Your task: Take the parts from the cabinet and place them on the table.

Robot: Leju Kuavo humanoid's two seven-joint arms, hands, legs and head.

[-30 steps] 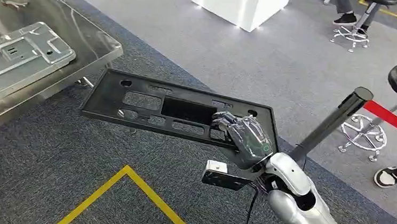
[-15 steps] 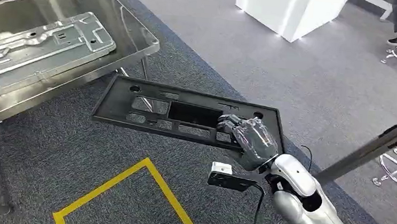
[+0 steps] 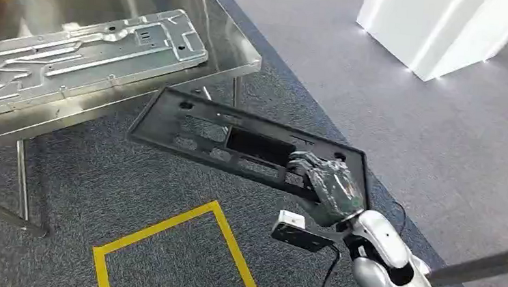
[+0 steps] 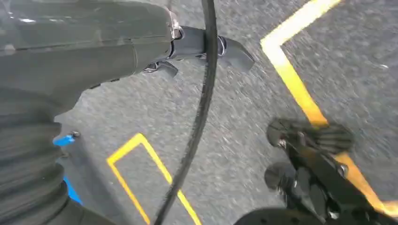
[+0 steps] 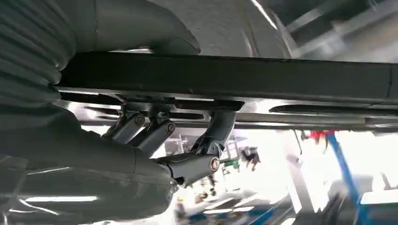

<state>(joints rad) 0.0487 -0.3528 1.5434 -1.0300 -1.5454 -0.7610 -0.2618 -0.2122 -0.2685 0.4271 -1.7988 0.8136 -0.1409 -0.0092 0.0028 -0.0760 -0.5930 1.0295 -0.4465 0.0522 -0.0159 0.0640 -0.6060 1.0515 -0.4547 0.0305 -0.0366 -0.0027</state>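
My right hand (image 3: 330,184) grips a long black panel (image 3: 191,121) with several cut-outs at its near end. It holds the panel roughly level above the carpet, and the far end reaches toward the corner of the steel table (image 3: 244,57). In the right wrist view the fingers (image 5: 141,129) hook through a slot and the thumb presses the panel's edge (image 5: 234,75). A silver stamped metal part (image 3: 87,51) lies on the table. My left hand (image 4: 141,42) hangs over the floor with nothing in it.
A yellow tape outline (image 3: 162,235) marks the grey carpet below the panel. A white pedestal (image 3: 445,28) stands at the back right. A dark barrier pole (image 3: 481,268) slants in at the lower right. The table's legs (image 3: 22,180) stand at the left.
The whole picture has shifted: the camera has turned toward the table, which now lies closer to the panel's far end. The right hand still holds the black panel.
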